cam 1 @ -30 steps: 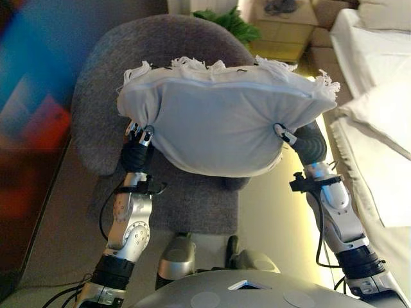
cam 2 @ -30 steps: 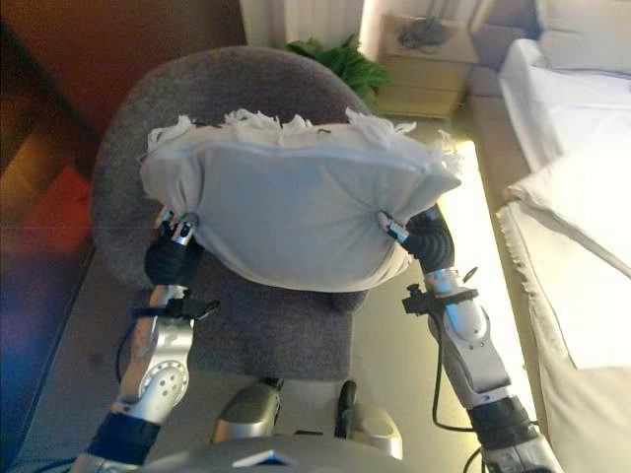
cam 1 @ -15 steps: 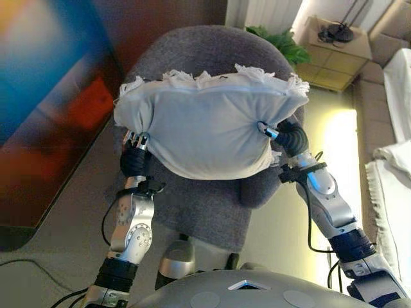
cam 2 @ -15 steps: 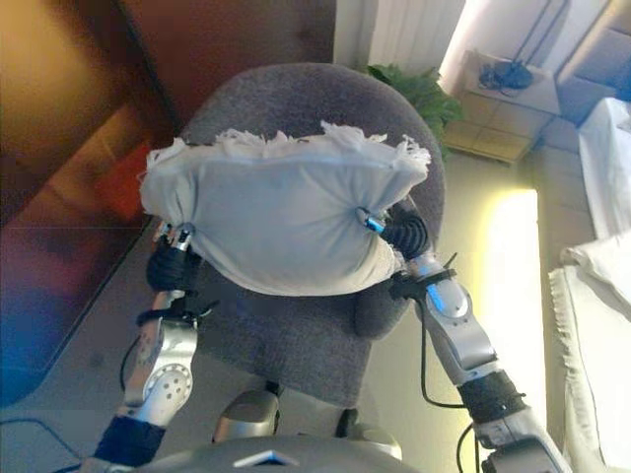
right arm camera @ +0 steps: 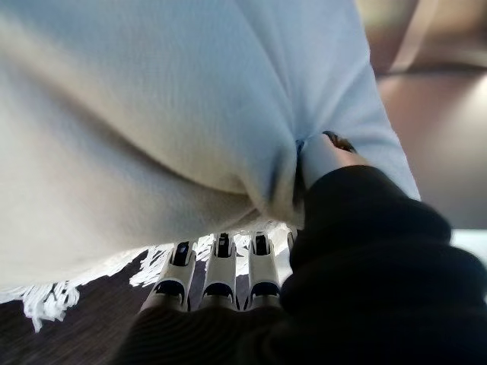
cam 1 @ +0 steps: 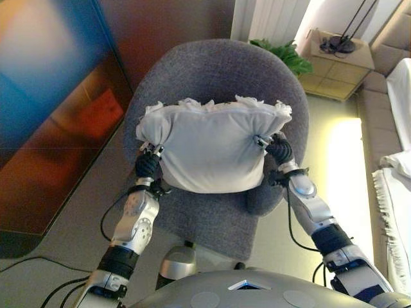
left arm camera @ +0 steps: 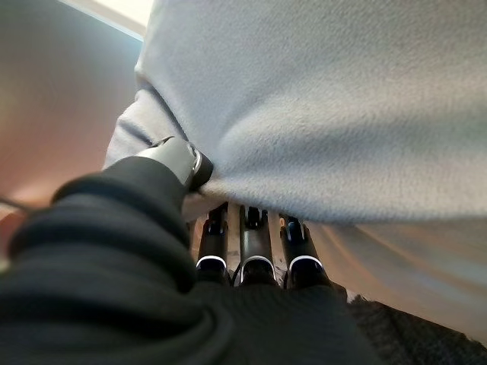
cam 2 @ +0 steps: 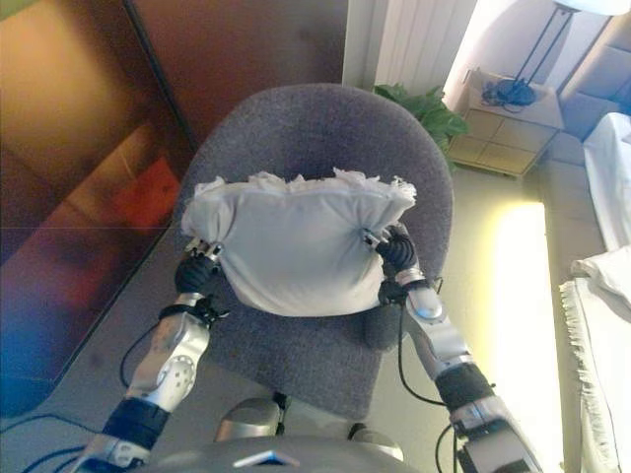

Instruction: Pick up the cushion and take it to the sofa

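Observation:
A white cushion (cam 1: 212, 151) with a fringed edge is held up between both hands above a grey armchair (cam 1: 212, 70). My left hand (cam 1: 148, 163) pinches the cushion's left side, thumb on top and fingers under it, as the left wrist view shows on the cushion (left arm camera: 327, 106). My right hand (cam 1: 277, 147) pinches the right side the same way, seen against the cushion in the right wrist view (right arm camera: 152, 99). The cushion hangs over the chair's seat, clear of the backrest. The armchair is the sofa.
A dark glossy panel (cam 1: 45, 109) stands on the left. A green plant (cam 1: 282, 54) and a low wooden side table (cam 1: 337, 61) with a lamp stand behind the chair. A white fringed cover (cam 1: 393, 212) lies at the right edge.
The camera has swung left and pulled back: the chair now shows whole and the white bed has slid out to the right. The cushion stays held in both hands.

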Robot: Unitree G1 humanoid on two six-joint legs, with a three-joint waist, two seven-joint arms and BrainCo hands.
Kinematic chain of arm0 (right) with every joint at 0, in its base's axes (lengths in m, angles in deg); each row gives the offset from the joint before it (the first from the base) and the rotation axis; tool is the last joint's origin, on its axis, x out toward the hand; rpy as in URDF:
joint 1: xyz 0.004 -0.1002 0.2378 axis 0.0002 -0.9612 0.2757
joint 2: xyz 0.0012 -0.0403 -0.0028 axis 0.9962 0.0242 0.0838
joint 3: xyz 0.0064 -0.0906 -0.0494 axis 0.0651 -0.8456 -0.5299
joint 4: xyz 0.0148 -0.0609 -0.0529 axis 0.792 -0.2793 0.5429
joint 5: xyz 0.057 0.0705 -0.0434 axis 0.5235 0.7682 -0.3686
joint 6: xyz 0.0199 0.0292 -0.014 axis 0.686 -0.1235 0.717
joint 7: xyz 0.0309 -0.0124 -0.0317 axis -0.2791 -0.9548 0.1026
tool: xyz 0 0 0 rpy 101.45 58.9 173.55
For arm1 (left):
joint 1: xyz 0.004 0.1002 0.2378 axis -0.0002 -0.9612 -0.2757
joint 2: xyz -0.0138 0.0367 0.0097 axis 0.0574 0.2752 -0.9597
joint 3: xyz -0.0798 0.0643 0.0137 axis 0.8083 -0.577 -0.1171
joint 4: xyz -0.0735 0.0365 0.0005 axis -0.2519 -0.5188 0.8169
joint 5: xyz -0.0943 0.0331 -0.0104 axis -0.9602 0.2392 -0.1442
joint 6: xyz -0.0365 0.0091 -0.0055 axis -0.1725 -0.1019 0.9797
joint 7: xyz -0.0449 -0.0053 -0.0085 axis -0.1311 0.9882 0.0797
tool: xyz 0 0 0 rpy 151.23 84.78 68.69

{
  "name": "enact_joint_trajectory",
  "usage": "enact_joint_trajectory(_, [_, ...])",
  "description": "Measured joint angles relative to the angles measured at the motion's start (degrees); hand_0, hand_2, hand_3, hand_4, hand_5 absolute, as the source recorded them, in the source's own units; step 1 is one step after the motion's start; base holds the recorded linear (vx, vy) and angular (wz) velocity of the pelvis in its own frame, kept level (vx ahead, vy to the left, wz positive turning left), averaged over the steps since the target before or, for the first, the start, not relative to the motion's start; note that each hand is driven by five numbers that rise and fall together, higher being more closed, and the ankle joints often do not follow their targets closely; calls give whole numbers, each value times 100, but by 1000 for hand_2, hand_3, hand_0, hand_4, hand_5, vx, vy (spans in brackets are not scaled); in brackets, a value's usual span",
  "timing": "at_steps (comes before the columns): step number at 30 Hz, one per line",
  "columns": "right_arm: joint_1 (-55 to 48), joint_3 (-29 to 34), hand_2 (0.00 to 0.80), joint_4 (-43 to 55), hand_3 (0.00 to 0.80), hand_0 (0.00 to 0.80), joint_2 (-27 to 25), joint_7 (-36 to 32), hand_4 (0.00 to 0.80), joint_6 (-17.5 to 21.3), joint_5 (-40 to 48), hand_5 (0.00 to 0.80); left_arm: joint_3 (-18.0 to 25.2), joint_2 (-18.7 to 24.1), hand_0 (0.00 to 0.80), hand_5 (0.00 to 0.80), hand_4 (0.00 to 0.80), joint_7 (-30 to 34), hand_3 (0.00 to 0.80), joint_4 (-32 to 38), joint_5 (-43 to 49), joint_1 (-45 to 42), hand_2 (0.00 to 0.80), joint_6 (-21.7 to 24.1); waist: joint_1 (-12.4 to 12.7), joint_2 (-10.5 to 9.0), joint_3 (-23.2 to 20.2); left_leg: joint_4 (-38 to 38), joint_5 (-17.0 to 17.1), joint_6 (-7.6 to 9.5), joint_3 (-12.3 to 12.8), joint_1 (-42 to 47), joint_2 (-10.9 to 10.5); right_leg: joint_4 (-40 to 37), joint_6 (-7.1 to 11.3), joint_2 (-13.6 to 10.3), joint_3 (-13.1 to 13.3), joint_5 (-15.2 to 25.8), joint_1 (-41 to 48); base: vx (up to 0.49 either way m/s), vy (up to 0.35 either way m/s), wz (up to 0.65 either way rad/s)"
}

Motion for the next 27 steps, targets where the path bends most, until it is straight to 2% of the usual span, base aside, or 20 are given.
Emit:
enact_joint_trajectory(2, [130,-28,800,-337,800,800,70,155,800,-41,28,800,-133,-23,800,800,800,-79,800,-355,136,258,800,-123,-52,2,-1,1,14,-20,6,57,0,1,1,-3,0,1,51,122,13,-1])
enact_joint_trajectory(6, [745,-136,800,-1234,800,800,247,371,800,-274,93,800,-259,-228,800,800,800,-344,800,-1689,293,1183,800,-259,-170,14,-10,-3,-17,6,32,197,4,4,3,-8,2,3,187,275,25,-2])
enact_joint_trajectory(11, [859,-133,800,-1756,800,800,426,311,800,-698,97,800,-299,-353,800,800,800,-494,800,-2438,553,1567,800,-710,-344,27,-19,-14,-158,20,73,819,2,13,25,-29,38,-13,803,440,8,-3])
enact_joint_trajectory(14, [853,-125,800,-2116,800,800,506,187,800,-891,75,800,-317,-456,800,800,800,-595,800,-2669,698,1568,800,-983,-434,33,-100,-15,-263,15,133,1178,-27,149,102,-90,159,-166,1103,318,-18,-10])
enact_joint_trajectory(16, [848,-125,800,-2317,800,800,519,74,800,-909,13,800,-319,-497,800,800,800,-672,800,-2713,731,1567,800,-1099,-471,5,-247,-14,-256,21,146,1185,-72,137,78,-135,159,-256,1117,149,-40,-4])
enact_joint_trajectory(19, [871,-121,800,-2708,800,800,470,-23,800,-966,-60,800,-433,-616,800,800,800,-770,800,-2908,737,1579,800,-1192,-465,42,-381,-15,-232,39,146,1238,-66,179,79,-132,155,-256,1154,134,-57,1])
enact_joint_trajectory(27, [1036,-126,800,-3635,800,800,662,-292,800,-1229,-232,800,-585,-669,800,800,800,-802,800,-3577,761,1573,800,-1599,-432,-74,-440,-13,-204,29,220,1494,-71,272,110,-167,154,-292,1364,247,-44,1])
